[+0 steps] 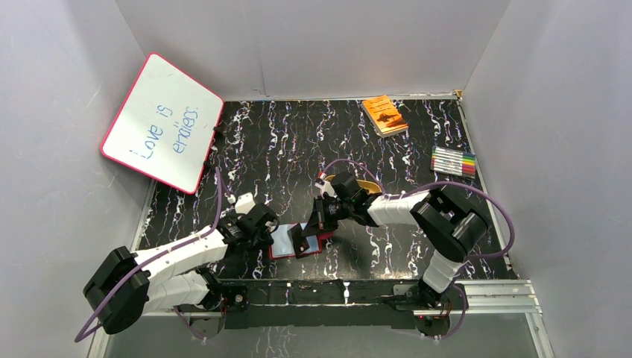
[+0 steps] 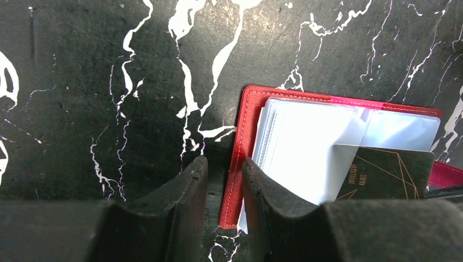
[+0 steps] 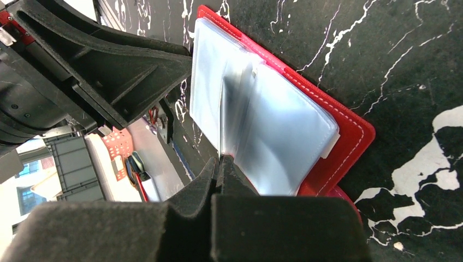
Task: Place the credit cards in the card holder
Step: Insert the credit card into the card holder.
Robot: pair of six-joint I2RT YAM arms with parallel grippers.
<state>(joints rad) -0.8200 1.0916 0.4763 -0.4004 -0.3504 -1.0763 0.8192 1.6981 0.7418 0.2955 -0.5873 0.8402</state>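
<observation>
The step in hand is feeding a card into a sleeve. Nearest the arm bases, at about 6 o'clock from the table's (image 1: 417, 246) middle, the card holder (image 1: 287, 240) lies open and flat with its clear sleeves up. The left gripper (image 2: 225, 164) meets it from 9 o'clock. Its jaws stand a little apart and straddle the red cover's edge, with the inner finger (image 2: 267, 207) resting on the sleeve stack. That looks like pinning, not pinching. The right gripper (image 3: 219, 161) comes in from 2 o'clock, jaws pressed together on a dark credit card (image 2: 385, 174) whose leading corner sits under a lifted sleeve, only part of the way in. The next move, as I judge it, calls for a straight push along the sleeve's mouth while the left keeps the holder from sliding — a skewed card would buckle the thin plastic. No other cards can be made out. Farther off lie a gold tray (image 1: 367, 183) under the right arm, markers (image 1: 453, 160) at 2 o'clock, an orange book (image 1: 384, 115) at 1 o'clock and a whiteboard (image 1: 162, 123) at 10 o'clock.
</observation>
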